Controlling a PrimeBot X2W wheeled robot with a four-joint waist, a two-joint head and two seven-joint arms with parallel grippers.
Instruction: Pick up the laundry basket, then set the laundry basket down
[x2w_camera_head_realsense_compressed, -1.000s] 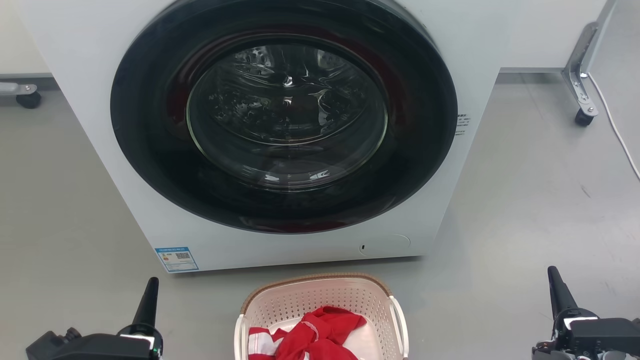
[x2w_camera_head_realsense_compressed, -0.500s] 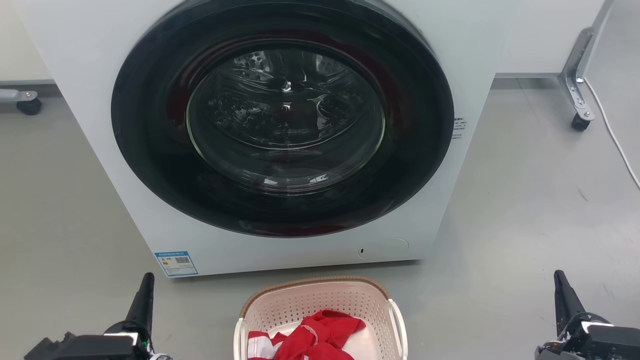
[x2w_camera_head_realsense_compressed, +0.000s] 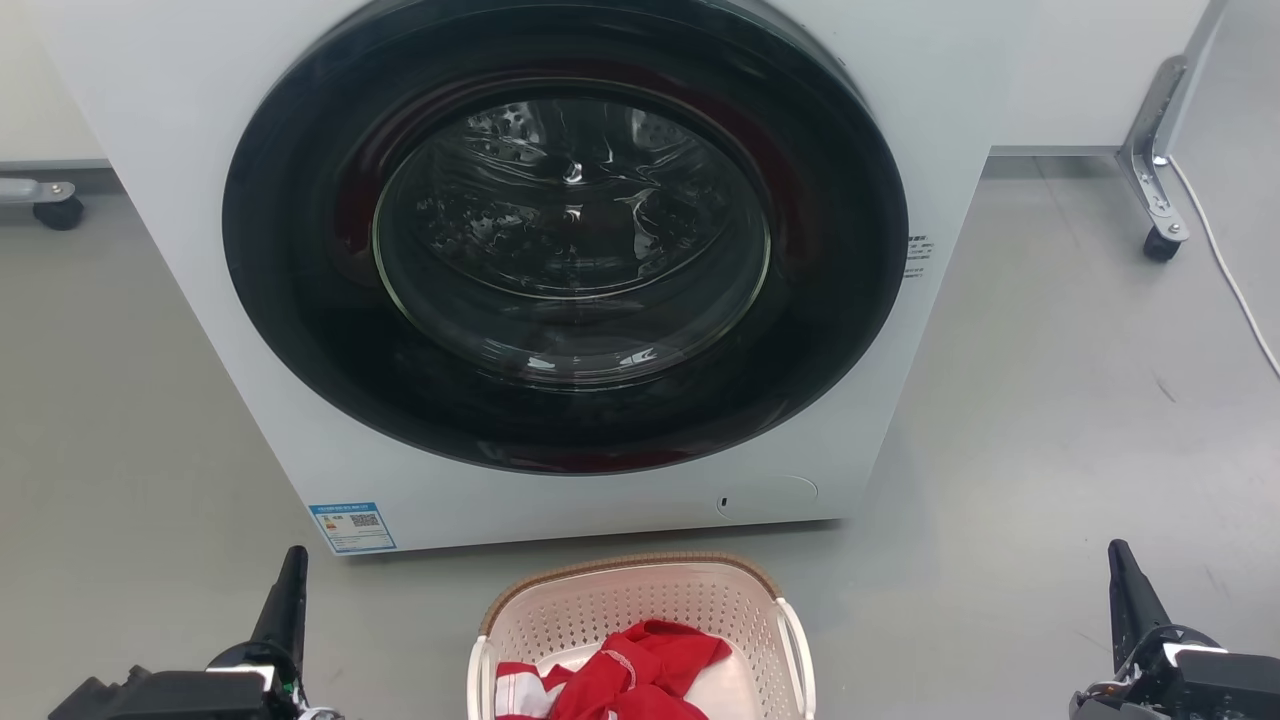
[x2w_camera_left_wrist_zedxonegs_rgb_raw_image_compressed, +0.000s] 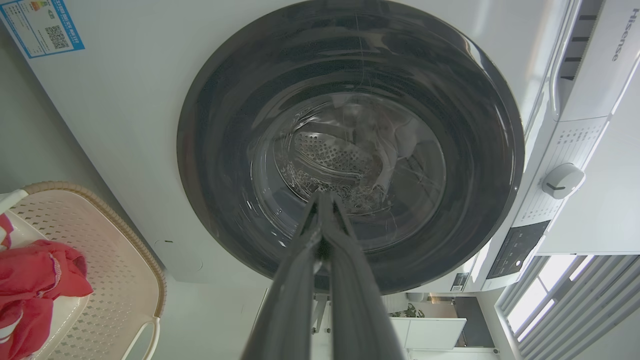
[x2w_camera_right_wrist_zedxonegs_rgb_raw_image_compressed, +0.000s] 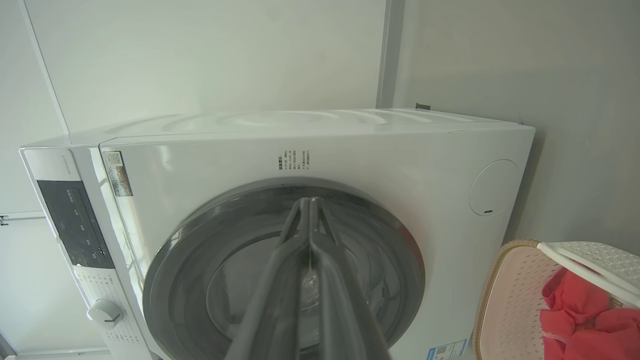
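**A:** Two grippers: how do they stand?

**B:** The left gripper has its two dark fingers pressed together into a single spike with nothing between them. The left wrist view shows the tips meeting. The right gripper is the same, fingers flat against each other and holding nothing.

**A:** And where is the laundry basket from them?

**B:** The laundry basket sits on the grey floor between the two grippers. It is to the right of the left one and to the left of the right one, apart from both and nearer the left. Neither gripper touches its white side handles.

**A:** Is there something in it?

**B:** A crumpled red garment with some white on it lies inside, against the perforated cream wall.

**A:** What is ahead of the fingers?

**B:** Both grippers point toward the white washing machine, which stands just beyond the basket's brown rim. Its round dark door faces them. A blue label on the machine's lower front corner is just ahead of the left gripper's tip. Well beyond the right gripper, a metal leg on a caster stands beside a white cable on the floor.
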